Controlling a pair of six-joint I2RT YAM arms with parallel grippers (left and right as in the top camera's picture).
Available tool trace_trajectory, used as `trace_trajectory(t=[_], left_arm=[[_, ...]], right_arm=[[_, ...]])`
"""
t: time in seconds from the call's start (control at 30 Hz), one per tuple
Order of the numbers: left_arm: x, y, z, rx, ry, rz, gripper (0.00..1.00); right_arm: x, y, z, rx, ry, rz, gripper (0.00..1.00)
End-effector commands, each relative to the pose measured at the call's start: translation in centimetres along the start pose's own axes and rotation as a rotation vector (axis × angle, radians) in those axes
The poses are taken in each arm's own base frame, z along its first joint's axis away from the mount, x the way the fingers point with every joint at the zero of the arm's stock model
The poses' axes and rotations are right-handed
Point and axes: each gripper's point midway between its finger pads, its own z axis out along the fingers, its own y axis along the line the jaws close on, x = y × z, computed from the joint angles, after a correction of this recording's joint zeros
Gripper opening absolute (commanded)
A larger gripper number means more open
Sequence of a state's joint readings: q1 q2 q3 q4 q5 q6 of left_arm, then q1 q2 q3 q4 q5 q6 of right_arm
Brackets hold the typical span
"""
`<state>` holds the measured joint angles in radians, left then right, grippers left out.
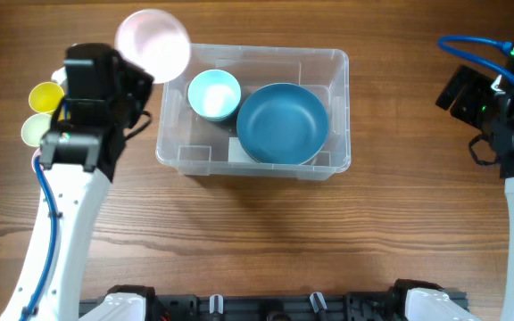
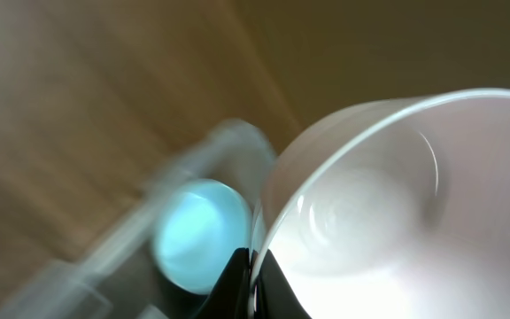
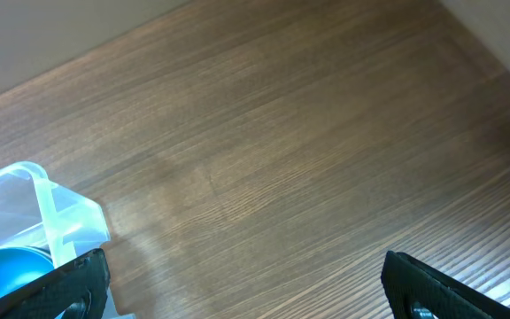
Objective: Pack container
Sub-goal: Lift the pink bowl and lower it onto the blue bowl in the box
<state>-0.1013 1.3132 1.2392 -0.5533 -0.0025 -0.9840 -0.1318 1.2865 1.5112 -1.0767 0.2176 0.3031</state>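
The clear container [image 1: 340,107] sits mid-table with a small light blue bowl [image 1: 213,94] and a large dark blue bowl [image 1: 282,123] inside it. My left gripper [image 1: 137,77] is shut on the rim of a pale pink bowl [image 1: 153,42], which hangs off the container's far left corner. The left wrist view shows the gripper [image 2: 253,285] pinching that thin rim, the pink bowl [image 2: 397,204] filling the right side, and the light blue bowl [image 2: 197,235] blurred below. My right gripper [image 3: 246,292] stands wide open over bare wood, right of the container [image 3: 56,213].
A small yellow bowl and a pale green one lie at the far left beside the left arm. The right arm [image 1: 507,116] stays at the table's right edge. Wooden tabletop [image 1: 257,232] stretches in front of the container.
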Motion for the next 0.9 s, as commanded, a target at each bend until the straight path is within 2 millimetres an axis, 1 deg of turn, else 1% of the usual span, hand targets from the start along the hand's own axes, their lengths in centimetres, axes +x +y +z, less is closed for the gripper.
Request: trace_trajectory(t=[0.0, 0.1, 0.17, 0.23, 0.3, 0.33, 0.5, 0.7, 0.87], left_arm=[[1.8, -3.7, -1.6, 0.062, -0.030, 0.129, 0.04], [3.2, -4.0, -1.3, 0.044, -0.042, 0.165, 0.04], [4.1, -4.1, -0.7, 0.025, -0.046, 0.187, 0.04], [5.1, -4.0, 0.0, 0.010, -0.032, 0.205, 0.04], [6.2, -3.6, 1.2, -0.016, -0.007, 0.225, 0.04], [6.5, -3.4, 1.7, -0.024, 0.000, 0.229, 0.04], [7.7, -1.6, 5.0, -0.102, 0.028, 0.244, 0.04], [8.7, 0.5, 8.2, -0.176, 0.057, 0.253, 0.04], [9.0, 2.6, 10.1, -0.241, 0.072, 0.223, 0.04]], right_arm=[[-0.1, -0.1, 0.0, 0.000, -0.003, 0.017, 1.00], [-0.1, -0.1, 0.0, 0.000, -0.003, 0.017, 1.00], [-0.1, -0.1, 0.0, 0.000, -0.003, 0.018, 0.99], [-0.1, -0.1, 0.0, 0.000, -0.003, 0.017, 1.00], [-0.1, -0.1, 0.0, 0.000, -0.003, 0.017, 1.00], [-0.1, -0.1, 0.0, 0.000, -0.003, 0.017, 1.00], [-0.1, -0.1, 0.0, 0.000, -0.003, 0.017, 1.00], [-0.1, -0.1, 0.0, 0.000, -0.003, 0.018, 1.00], [-0.1, -0.1, 0.0, 0.000, -0.003, 0.017, 1.00]])
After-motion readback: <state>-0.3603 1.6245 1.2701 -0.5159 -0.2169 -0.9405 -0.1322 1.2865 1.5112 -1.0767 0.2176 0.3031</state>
